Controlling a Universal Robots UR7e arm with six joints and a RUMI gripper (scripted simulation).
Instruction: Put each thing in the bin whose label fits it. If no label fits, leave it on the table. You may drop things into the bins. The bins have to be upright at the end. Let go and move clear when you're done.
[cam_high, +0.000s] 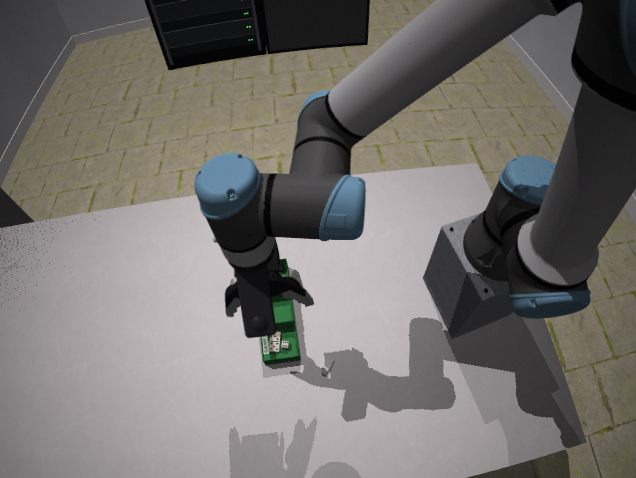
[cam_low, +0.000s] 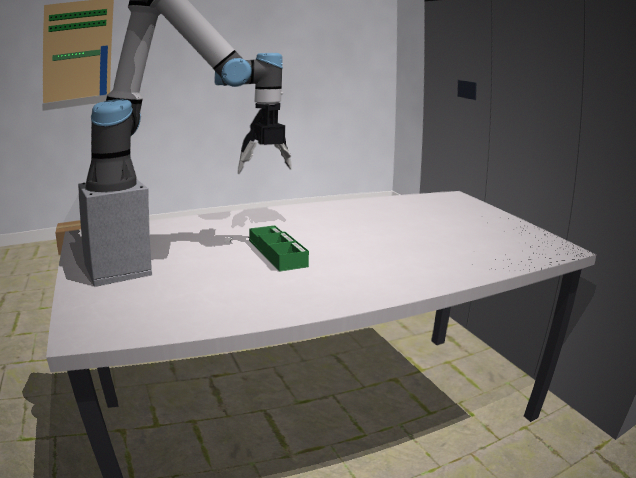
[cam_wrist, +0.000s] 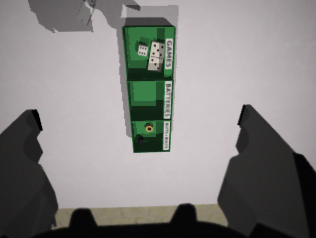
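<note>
Three joined green bins (cam_low: 293, 261) stand upright. The GAMES bin (cam_high: 287, 356) (cam_wrist: 134, 66) holds a white domino (cam_high: 275, 341) (cam_wrist: 156, 56) and a white die (cam_high: 285, 344) (cam_wrist: 142, 49). The BATTERIES bin (cam_high: 283, 312) (cam_wrist: 144, 95) looks empty. The NUTS+BOLTS bin (cam_wrist: 156, 145) holds a brass-coloured ring-like piece (cam_wrist: 149, 128) and a small dark piece (cam_wrist: 140, 140). A small grey metallic thing (cam_high: 325, 371) (cam_low: 229, 240) (cam_wrist: 89, 5) lies on the table in the arm's shadow; its kind is unclear. My gripper (cam_high: 269, 308) (cam_low: 264, 169) (cam_wrist: 142, 108) is open and empty, high above the table. It hides part of the bins in the top view.
The arm's grey pedestal (cam_high: 447, 285) (cam_low: 115, 236) stands at one end of the table (cam_high: 128, 359) (cam_low: 411, 241). Dark cabinets (cam_low: 514, 154) stand beyond the other end. The arm's shadow falls across the table beside the bins.
</note>
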